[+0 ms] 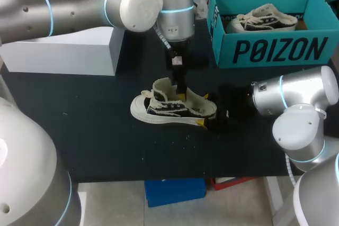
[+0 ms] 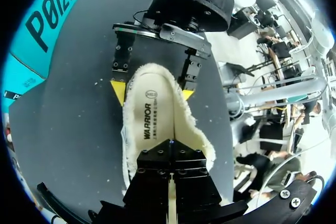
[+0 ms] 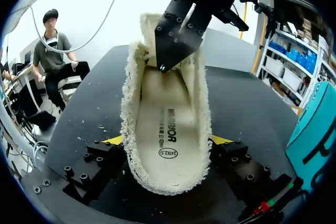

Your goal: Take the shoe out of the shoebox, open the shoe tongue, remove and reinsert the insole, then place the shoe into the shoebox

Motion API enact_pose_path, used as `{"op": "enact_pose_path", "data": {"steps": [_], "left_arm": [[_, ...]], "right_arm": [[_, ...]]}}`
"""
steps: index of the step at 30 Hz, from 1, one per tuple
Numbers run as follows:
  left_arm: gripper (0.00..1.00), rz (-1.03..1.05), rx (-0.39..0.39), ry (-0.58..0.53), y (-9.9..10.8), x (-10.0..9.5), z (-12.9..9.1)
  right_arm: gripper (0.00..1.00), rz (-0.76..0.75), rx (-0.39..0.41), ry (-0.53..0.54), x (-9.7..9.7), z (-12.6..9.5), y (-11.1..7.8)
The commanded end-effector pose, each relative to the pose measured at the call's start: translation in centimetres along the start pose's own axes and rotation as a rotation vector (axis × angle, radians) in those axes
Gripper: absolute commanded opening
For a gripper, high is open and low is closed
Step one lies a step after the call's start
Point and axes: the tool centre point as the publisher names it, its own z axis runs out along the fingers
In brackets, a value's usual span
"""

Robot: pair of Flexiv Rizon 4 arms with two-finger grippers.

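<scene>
Left gripper (image 1: 181, 92) tips visible at shoe's opening; second shoe (image 1: 262, 18) partly hidden behind shoebox (image 1: 275, 51) wall.

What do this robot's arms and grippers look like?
The left arm and right arm are silver tubes with rounded joints and light-blue rings. The left gripper and right gripper are black bolted blocks; the right's fingers have yellow tips.

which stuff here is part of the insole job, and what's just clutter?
In the job:
shoe, gripped at the heel by the right gripper
insole, left gripper pointing down at it
teal shoebox

Lying about:
white box
second shoe, inside the shoebox
</scene>
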Motion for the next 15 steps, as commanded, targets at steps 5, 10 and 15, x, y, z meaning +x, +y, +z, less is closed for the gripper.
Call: {"op": "enact_pose_path", "data": {"steps": [5, 10, 15], "left_arm": [[0.00, 0.004, -0.025, -0.011, 0.3, 0.2, 2.3], [0.00, 0.018, -0.012, -0.014, 0.4, 0.4, 3.3], [0.00, 0.015, -0.014, -0.014, 0.5, 0.4, 4.1]], "right_arm": [[0.00, 0.001, 0.003, 0.001, -0.1, 0.1, 0.0], [0.00, 0.001, 0.003, 0.001, -0.1, 0.1, 0.0], [0.00, 0.001, 0.003, 0.001, -0.1, 0.1, 0.0]]}}
